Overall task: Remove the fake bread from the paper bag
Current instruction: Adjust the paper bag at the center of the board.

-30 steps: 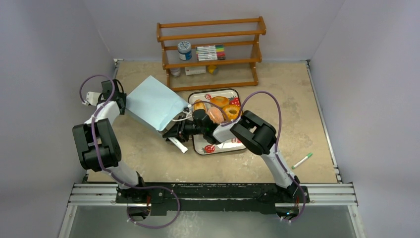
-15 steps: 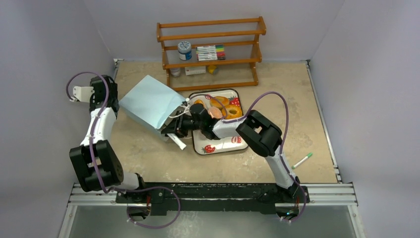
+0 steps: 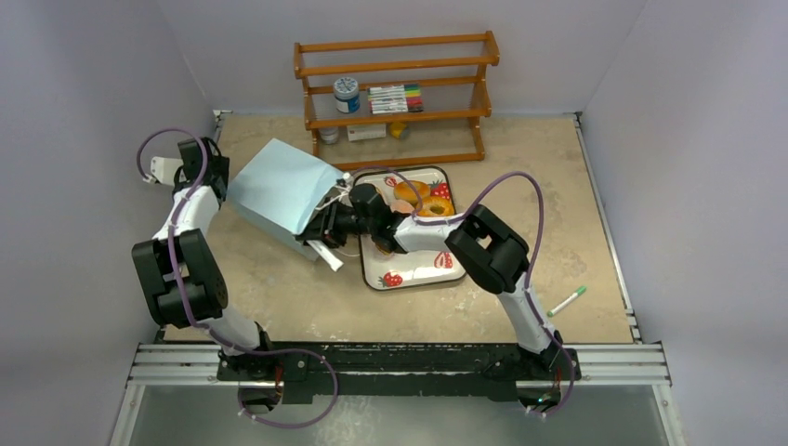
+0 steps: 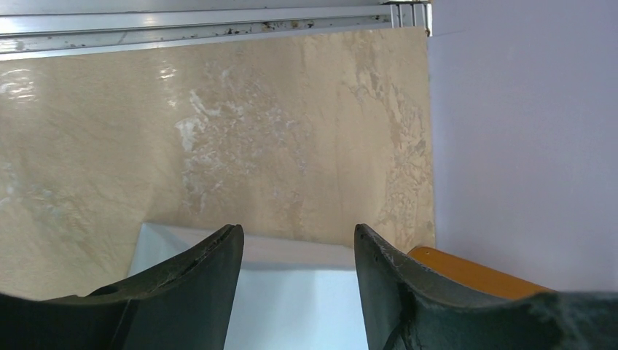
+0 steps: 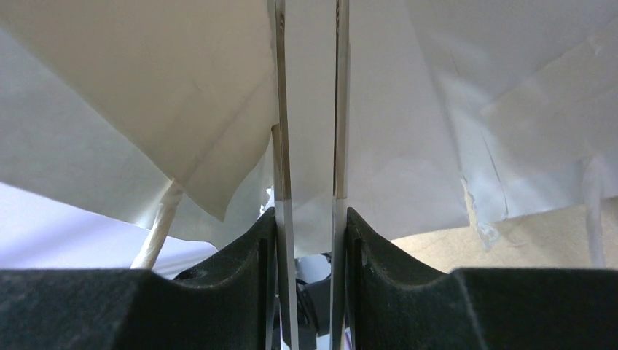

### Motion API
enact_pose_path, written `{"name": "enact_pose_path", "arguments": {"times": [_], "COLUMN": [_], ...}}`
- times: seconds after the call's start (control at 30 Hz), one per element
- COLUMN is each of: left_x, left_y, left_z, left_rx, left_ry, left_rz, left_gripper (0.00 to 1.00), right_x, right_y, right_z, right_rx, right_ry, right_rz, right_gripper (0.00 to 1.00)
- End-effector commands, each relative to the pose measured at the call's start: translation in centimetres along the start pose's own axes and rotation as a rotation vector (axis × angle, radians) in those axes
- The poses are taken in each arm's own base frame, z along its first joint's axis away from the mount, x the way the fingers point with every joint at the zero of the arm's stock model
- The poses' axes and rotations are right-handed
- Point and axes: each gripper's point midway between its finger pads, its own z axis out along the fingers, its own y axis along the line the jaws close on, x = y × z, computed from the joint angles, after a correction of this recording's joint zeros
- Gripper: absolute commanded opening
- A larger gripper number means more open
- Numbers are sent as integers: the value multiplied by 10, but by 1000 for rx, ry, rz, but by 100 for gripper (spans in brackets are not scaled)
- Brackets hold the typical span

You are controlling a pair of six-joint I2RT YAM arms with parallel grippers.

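Note:
The light blue paper bag (image 3: 279, 190) lies on its side at the left, with its mouth toward the strawberry-print tray (image 3: 413, 269). My right gripper (image 3: 322, 226) reaches into that mouth. In the right wrist view the thin arms of the tongs it holds stand a narrow gap apart against the bag's white inside (image 5: 146, 87), with nothing between them and their tips out of frame. Two orange-brown rings (image 3: 412, 190) (image 3: 435, 206) and part of a pinkish piece (image 3: 400, 206) lie on the tray. My left gripper (image 3: 214, 175) is open at the bag's far left corner (image 4: 291, 306).
A wooden rack (image 3: 395, 93) with a jar and markers stands at the back. A green pen (image 3: 567, 300) lies at the right. A white strip (image 3: 327, 257) lies under the bag's mouth. A cord handle (image 5: 157, 226) hangs by my right fingers.
My right gripper has risen a little and shifted slightly back. The bag has shifted a little back. My left arm swung out and came back to the bag's corner.

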Motion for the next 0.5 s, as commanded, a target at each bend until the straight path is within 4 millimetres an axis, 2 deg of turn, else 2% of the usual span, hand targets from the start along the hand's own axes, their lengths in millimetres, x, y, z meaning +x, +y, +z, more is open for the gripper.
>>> {"name": "enact_pose_path", "arguments": {"times": [0.0,0.1,0.17,0.3,0.47], "left_x": [-1,8,1,-23,-20], "left_y": [-22,-13,-11,-32,-41], "left_z": [4,10,6,-12,-17], "left_rx": [44,2,-16,70,102], "left_ry": [30,67,42,-46,-18], "left_rz": [23,64,76,47,28], "left_gripper": [57,56,55,54,54], "right_x": [-18,-18,-17,-15,-23], "right_y": [42,42,40,35,52], "right_z": [6,9,9,10,16], "right_rx": [-81,-76,-64,-57,-60], "right_ry": [-53,-52,-48,-31,-56], "right_rz": [-84,-88,-87,-83,-124], "right_gripper": [36,36,36,36,36]}}
